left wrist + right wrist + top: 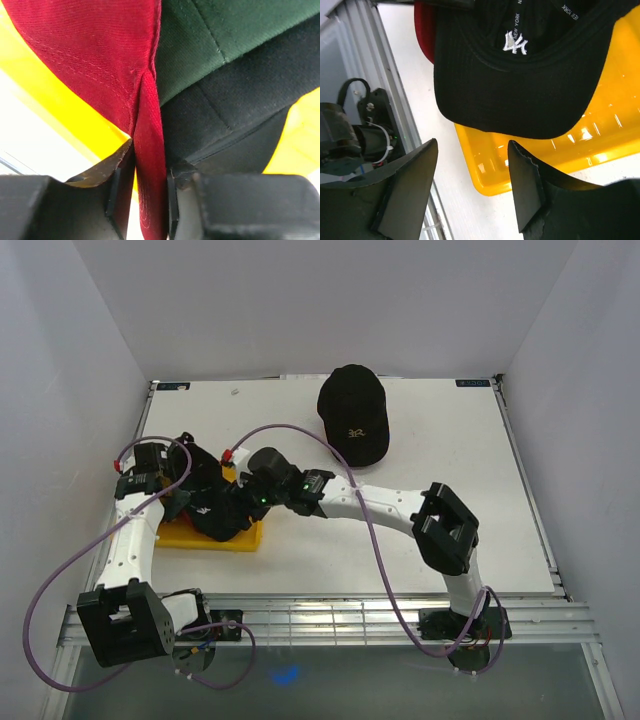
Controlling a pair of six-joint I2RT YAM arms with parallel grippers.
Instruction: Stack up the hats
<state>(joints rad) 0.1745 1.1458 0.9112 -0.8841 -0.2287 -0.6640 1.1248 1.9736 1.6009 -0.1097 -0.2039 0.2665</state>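
Left wrist: left gripper (148, 176) pinches the red hat (90, 55) — unseen from above.

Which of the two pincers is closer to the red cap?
Left. The left pincer is clamped on fabric of the red cap. The right pincer hangs open near the black cap with the white emblem; the red cap only peeks out beyond it.

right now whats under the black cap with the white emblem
The yellow tray shows beneath the black cap's brim; a red cap peeks out beside it. Under the crown is covered.
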